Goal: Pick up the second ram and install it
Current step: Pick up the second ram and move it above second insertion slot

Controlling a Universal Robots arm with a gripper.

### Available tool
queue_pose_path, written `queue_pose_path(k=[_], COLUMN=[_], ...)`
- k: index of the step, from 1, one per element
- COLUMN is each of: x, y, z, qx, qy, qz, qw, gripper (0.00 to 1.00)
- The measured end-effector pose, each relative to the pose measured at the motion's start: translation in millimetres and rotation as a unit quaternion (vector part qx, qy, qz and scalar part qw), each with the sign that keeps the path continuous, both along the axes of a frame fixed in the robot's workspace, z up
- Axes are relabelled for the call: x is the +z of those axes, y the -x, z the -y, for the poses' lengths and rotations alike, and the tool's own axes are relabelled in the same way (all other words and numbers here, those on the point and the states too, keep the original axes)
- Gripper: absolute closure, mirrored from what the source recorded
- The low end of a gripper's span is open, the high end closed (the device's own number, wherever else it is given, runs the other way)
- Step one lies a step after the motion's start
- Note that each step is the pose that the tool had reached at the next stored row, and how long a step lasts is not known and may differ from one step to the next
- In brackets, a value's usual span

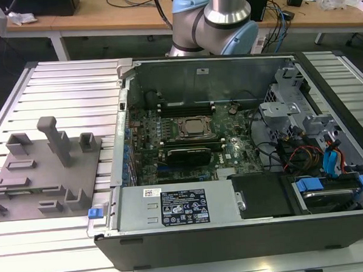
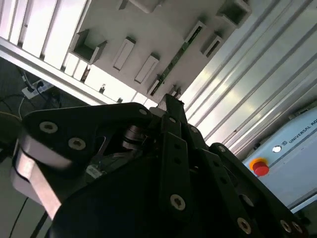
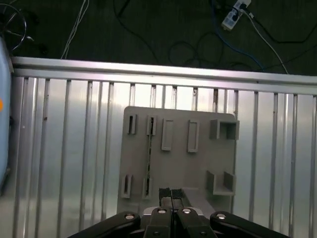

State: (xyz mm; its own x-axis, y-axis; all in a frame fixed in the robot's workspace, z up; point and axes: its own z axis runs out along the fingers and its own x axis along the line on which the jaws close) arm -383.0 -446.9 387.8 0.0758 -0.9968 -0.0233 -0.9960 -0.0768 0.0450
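Pincer (image 3: 171, 194): closed, fingertips pressed together, nothing gripped; above edge of grey plate (image 3: 178, 168), near one end of second ram (image 3: 149, 153), not touching.
Second ram: green stick, on edge in two slotted holders of plate.
Plate: flat on ribbed metal surface (image 3: 64, 148); toward the exterior view's left from open computer case (image 1: 234, 218).

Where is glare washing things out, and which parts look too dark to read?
First wrist view: glare streaks the ribbed aluminium table along its edge rail, the floor beyond is dark; second wrist view: the black gripper is a near-silhouette against bright slats, yet the thin green ram stick is discernible; exterior view: evenly lit.
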Motion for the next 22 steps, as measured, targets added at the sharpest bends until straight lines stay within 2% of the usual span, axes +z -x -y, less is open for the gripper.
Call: queue_pose_path(k=[5, 8, 12, 13, 15, 17, 18, 19, 22], x=[0.0, 0.0, 0.0, 0.0, 0.0, 0.0, 0.0, 0.0, 0.0], y=[0.0, 0.0, 0.0, 0.0, 0.0, 0.0, 0.0, 0.0, 0.0], z=[0.0, 0.0, 0.0, 0.0, 0.0, 0.0, 0.0, 0.0, 0.0], qx=[0.034, 0.063, 0.088, 0.096, 0.123, 0.134, 0.143, 0.148, 0.175], qy=[0.0000, 0.0000, 0.0000, 0.0000, 0.0000, 0.0000, 0.0000, 0.0000, 0.0000], qz=[0.0000, 0.0000, 0.0000, 0.0000, 0.0000, 0.0000, 0.0000, 0.0000, 0.0000], qw=[0.9994, 0.9980, 0.9961, 0.9954, 0.9924, 0.9910, 0.9897, 0.9889, 0.9846], gripper=[0.89, 0.89, 0.89, 0.89, 0.89, 0.89, 0.89, 0.89, 0.89])
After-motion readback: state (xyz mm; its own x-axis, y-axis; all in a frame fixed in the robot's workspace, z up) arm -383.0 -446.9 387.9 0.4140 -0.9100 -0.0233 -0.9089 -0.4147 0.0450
